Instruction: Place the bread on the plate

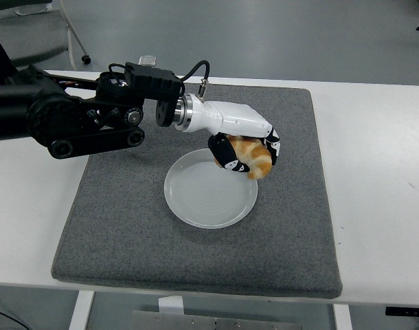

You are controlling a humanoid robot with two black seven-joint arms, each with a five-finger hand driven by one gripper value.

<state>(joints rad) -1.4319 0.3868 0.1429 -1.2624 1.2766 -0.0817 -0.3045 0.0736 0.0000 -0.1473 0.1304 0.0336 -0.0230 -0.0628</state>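
Bread point(254, 157), a golden-brown roll, is grasped in the left hand point(245, 152), fingers curled around it, over the upper right rim of the pale plate point(202, 196). Whether the roll touches the rim cannot be determined. The plate rests near the centre of a grey mat point(127, 227) on the white worktop point(381, 206).

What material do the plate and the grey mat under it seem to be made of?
The plate looks like glazed ceramic or perhaps melamine: pale grey-white, smooth, with a soft sheen and faint concentric rings. The mat looks like dense foam or felt: dark grey, speckled, matte, with thick, rounded edges. The pictures cannot settle either for certain.
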